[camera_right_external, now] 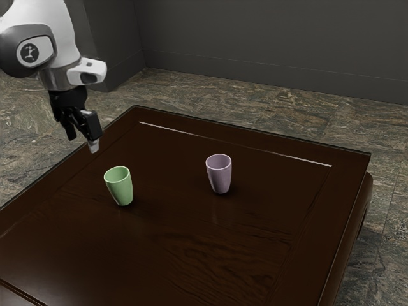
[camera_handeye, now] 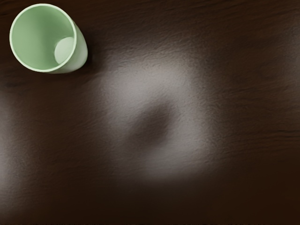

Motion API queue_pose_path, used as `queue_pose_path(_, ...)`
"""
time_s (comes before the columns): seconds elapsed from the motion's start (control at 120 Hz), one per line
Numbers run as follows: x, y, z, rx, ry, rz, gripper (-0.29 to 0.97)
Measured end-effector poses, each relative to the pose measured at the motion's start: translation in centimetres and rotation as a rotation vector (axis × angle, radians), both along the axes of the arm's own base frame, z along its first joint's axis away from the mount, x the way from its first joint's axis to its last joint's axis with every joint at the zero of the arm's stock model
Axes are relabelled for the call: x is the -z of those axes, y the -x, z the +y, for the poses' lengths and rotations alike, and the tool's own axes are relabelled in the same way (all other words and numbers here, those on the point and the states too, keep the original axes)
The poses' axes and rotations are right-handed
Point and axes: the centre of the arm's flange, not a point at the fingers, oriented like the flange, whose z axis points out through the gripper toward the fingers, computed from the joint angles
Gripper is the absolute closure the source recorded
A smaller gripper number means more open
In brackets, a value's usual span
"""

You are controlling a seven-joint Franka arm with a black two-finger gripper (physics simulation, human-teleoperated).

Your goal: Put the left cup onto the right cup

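In the exterior view, we are looking at a dark wooden table [camera_right_external: 268,255] bearing 2 cups, both standing upright and well apart. The green cup [camera_right_external: 119,185], the left cup of the task, is sitting toward the exterior view's left, and the lilac cup [camera_right_external: 218,173] is sitting toward its right. Our gripper [camera_right_external: 81,141] is hanging above the table's far-left corner area, up and away from the green cup and touching nothing, and its jaws are looking spread with nothing between them. In the wrist view, we are looking straight down into the green cup [camera_handeye: 44,37], its mouth open and its inside empty, off to one side of the hand rather than beneath it, with bare table [camera_handeye: 220,150] under us. We are judging this cup to be light, stiff and smooth-walled, so likely slippery. We are favouring a pinch across the rim, 1 jaw inside and 1 outside, or across the upper wall.
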Motion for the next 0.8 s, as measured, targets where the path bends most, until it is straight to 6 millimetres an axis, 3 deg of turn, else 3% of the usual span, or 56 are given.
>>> queue_pose_path(0.275, 10.9, -0.1, 2.8, -0.055, 0.0, 0.015, 0.02)
queue_pose_path(0.475, 14.9, -1.2, 5.6, -0.112, -0.024, -0.024, 0.02)
queue_pose_path(0.533, 15.6, -1.8, 6.2, -0.122, -0.033, -0.04, 0.02)
queue_pose_path(0.658, 15.1, -3.1, 7.8, -0.141, -0.049, -0.093, 0.02)
queue_pose_path(0.8, 14.7, -5.5, 8.2, -0.135, -0.071, -0.13, 0.02)
